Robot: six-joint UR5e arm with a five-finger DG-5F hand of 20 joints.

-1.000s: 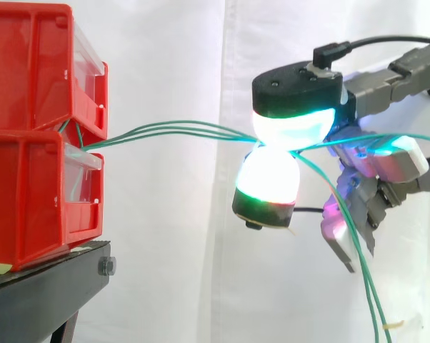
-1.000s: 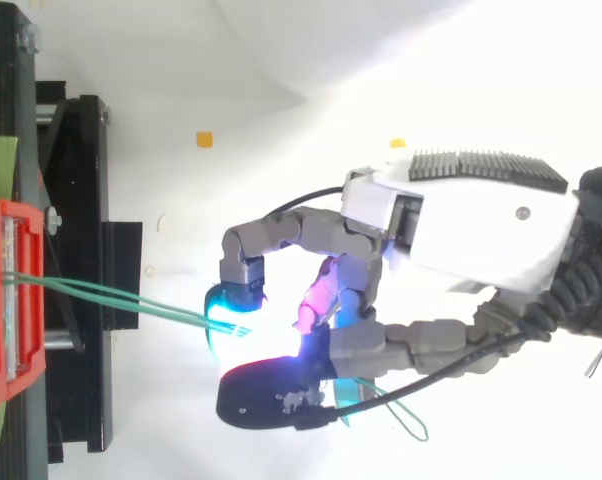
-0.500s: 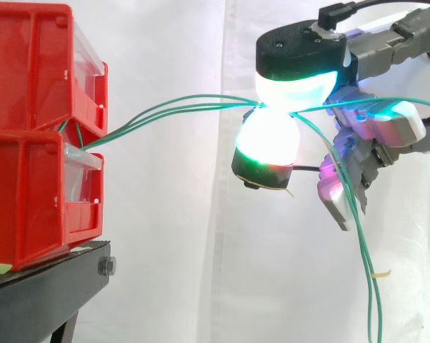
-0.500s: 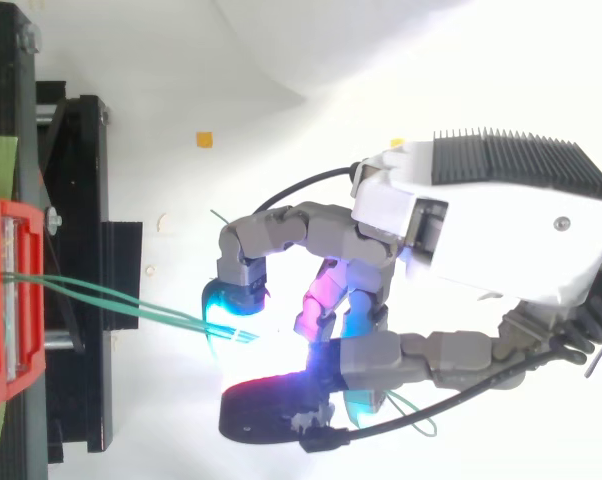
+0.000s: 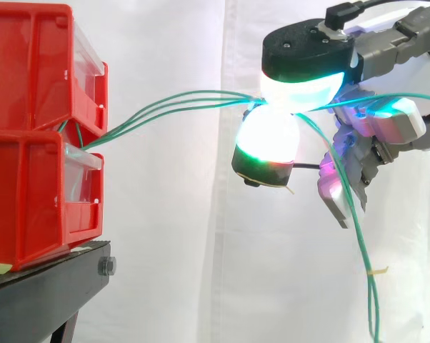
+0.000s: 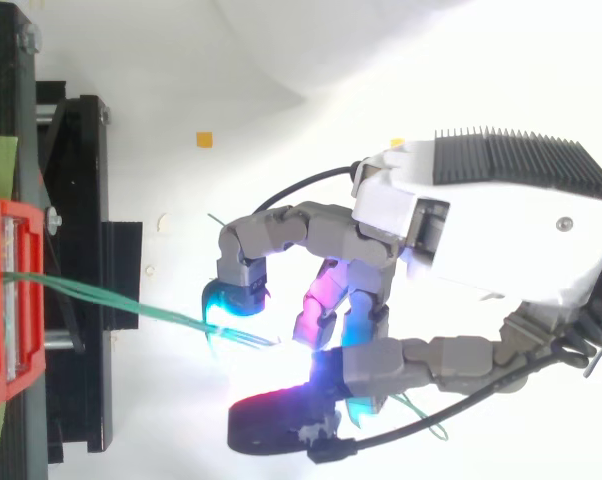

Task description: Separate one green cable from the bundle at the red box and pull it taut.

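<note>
Thin green cables (image 5: 179, 105) run from the gap between the two stacked red boxes (image 5: 36, 136) out to my hand (image 5: 372, 121) at the right. Two glowing pads (image 5: 301, 89) of the hand press together on the cables, pinching them at about the upper box's mid height. Past the pinch, the cables' loose ends (image 5: 365, 257) hang down toward the bottom of the side view. From above, the green cables (image 6: 111, 303) leave the red box (image 6: 1, 300) at the left edge and reach the cyan pad of the hand (image 6: 481, 240).
The red boxes rest on a black stand (image 5: 51, 293) at the left. A white curtain hangs behind. A small orange marker (image 6: 204, 139) lies on the white surface in the top view.
The hand has risen a little and drawn slightly right with the cables still pinched, so the cables now slope up more steeply from the boxes.
</note>
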